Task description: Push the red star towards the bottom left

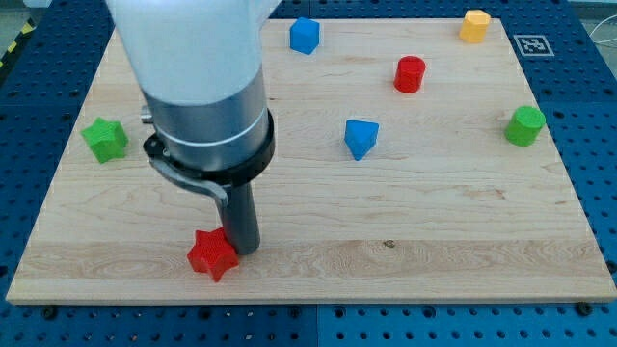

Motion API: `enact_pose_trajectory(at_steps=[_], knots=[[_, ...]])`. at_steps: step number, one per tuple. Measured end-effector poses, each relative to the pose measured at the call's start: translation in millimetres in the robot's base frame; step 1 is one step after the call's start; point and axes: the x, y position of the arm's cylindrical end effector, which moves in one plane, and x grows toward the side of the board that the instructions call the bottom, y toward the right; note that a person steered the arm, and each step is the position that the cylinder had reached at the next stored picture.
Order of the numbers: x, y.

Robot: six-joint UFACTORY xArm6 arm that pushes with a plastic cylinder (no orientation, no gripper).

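The red star (212,255) lies near the view's bottom left of the wooden board (405,231). My tip (243,250) is the lower end of a dark rod hanging from the grey and white arm. The tip stands just right of the red star and touches or nearly touches its right side.
A green star (104,139) sits at the left edge. A blue cube (305,36) is at the top, a blue block (361,138) in the middle, a red cylinder (410,74) to its upper right, a yellow block (474,26) at the top right, and a green cylinder (525,126) at the right edge.
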Motion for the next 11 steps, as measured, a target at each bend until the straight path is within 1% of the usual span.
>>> enact_pose_trajectory(at_steps=[1, 2, 4, 5, 6, 7, 9, 11], knots=[[8, 19], [19, 5], [20, -59], [20, -63], [9, -60], [1, -71], [0, -109], [0, -118]])
